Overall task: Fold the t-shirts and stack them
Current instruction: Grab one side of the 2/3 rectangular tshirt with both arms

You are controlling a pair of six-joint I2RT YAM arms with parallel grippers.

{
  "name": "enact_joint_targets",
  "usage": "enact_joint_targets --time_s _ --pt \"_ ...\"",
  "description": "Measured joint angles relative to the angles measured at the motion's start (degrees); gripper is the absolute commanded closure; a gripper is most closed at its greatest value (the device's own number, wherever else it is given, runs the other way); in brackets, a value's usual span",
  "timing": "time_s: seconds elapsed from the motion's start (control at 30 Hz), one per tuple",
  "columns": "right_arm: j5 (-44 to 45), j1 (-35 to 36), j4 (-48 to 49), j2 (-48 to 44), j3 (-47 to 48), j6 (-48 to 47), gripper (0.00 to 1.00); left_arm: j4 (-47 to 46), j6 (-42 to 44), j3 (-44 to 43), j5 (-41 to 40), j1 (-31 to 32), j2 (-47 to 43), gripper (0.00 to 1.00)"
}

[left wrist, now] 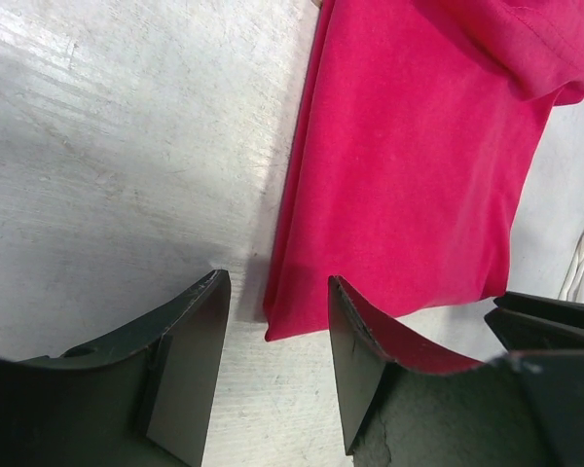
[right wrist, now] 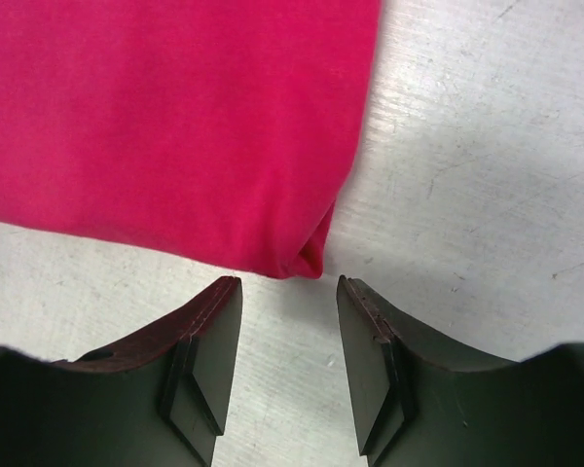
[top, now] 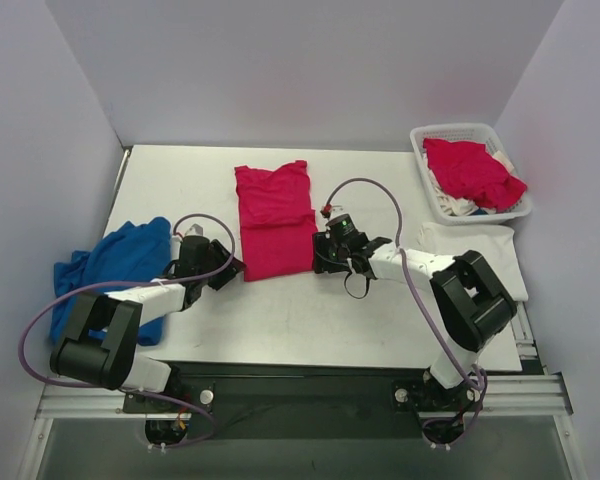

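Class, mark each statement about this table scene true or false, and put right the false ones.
1. A red t-shirt lies on the table, with a gripper at each near corner. True.
2. The left gripper is shut on the shirt's corner. False: its jaws stand open and nothing is clamped.
3. The basket holds a blue garment. False: it holds red cloth and white cloth. The blue cloth lies at the table's left edge.
4. A white shirt lies flat on the table in front of the basket. True.
5. The right gripper is open. True.
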State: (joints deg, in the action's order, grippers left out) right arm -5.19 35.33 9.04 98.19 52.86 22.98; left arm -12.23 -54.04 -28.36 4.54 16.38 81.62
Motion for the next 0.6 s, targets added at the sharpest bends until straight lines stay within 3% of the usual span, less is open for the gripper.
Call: enact_joint_targets --time_s 0.3,0.6 --pt "2.2 1.0 -2.1 -1.5 1.5 -1.0 0.56 -2.2 -1.1 0.0 0.3 0.0 1.7 0.45" --pt "0.8 1.0 -1.0 5.4 4.2 -1.4 0.64 -5.9 -2.3 0.0 1.7 0.0 4.0 0.46"
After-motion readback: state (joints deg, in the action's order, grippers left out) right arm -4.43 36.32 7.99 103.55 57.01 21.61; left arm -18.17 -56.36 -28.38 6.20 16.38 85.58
